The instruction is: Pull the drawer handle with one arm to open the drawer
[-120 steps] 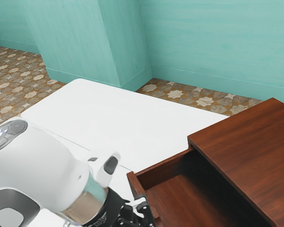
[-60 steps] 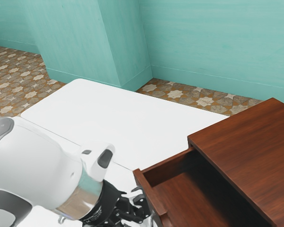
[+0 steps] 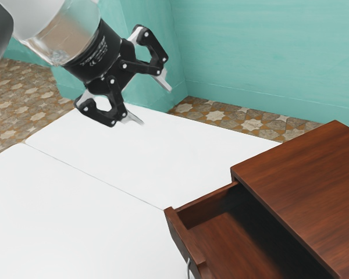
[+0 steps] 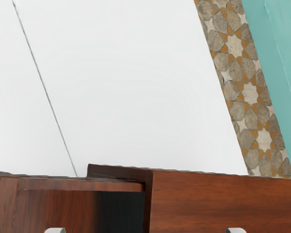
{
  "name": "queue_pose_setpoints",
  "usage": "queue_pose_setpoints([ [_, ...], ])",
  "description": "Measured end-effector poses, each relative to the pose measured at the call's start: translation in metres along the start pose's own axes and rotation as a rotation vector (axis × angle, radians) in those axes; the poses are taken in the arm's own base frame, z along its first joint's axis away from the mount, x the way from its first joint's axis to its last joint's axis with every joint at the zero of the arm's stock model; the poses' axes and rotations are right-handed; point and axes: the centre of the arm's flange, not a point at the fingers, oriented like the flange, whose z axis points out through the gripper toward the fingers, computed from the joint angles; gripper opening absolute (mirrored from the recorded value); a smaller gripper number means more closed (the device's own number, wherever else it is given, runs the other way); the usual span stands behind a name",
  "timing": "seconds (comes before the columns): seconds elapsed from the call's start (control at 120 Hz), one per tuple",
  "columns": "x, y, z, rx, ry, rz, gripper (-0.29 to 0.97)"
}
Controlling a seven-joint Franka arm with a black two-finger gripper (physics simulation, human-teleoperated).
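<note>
My end effector [image 3: 153, 104] hangs in the air above the white desk [image 3: 104, 157], at the exterior view's upper left. Its two black fingers are spread wide, with nothing between them. It is well apart from the drawer and touches nothing.

The drawer [image 3: 221, 241] stands pulled out of the dark wooden cabinet [image 3: 305, 174] at the exterior view's lower right. Its inside is uncovered, and its front panel reaches out past the cabinet's top, toward the exterior view's left. Low on that front panel, at the picture's edge, a thin grey sliver shows that looks like part of the handle [image 3: 188, 269]; I cannot make out more of it.

In the wrist view I look down on the same furniture. The drawer [image 4: 72, 206] is open, its hollow dark toward the cabinet [image 4: 223, 201], whose flat top lies just beside it. Beyond them the desk [image 4: 136, 87] spreads pale, crossed by a thin seam.

A floor [image 3: 244, 119] of patterned tiles runs along the desk's far edge, below a teal wall [image 3: 267, 46].
</note>
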Motion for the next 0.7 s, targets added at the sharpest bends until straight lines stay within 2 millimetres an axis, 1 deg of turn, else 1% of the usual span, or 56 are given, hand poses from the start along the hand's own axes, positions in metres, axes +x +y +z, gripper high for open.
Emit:
queue_pose_setpoints([
  [0.025,0.005,0.007,-0.011,0.018,0.01,-0.032,0.44],
  [0.042,0.011,0.009,-0.015,0.036,0.017,-0.058,0.46],
  [0.092,0.031,0.006,-0.015,0.105,0.023,-0.128,0.51],
  [0.133,0.044,-0.002,-0.008,0.171,0.023,-0.168,0.54],
  [0.175,0.059,-0.012,0.006,0.246,0.019,-0.206,0.56],
  [0.217,0.067,-0.021,0.018,0.307,0.014,-0.23,0.58],
  [0.283,0.068,-0.034,0.044,0.393,0.007,-0.245,0.61],
  [0.367,0.069,-0.043,0.057,0.448,0.003,-0.258,0.63],
  [0.425,0.074,-0.051,0.069,0.487,0.0,-0.276,0.64],
  [0.567,0.072,-0.057,0.078,0.522,-0.007,-0.286,0.66],
  [0.7,0.066,-0.059,0.083,0.539,-0.012,-0.281,0.67],
])
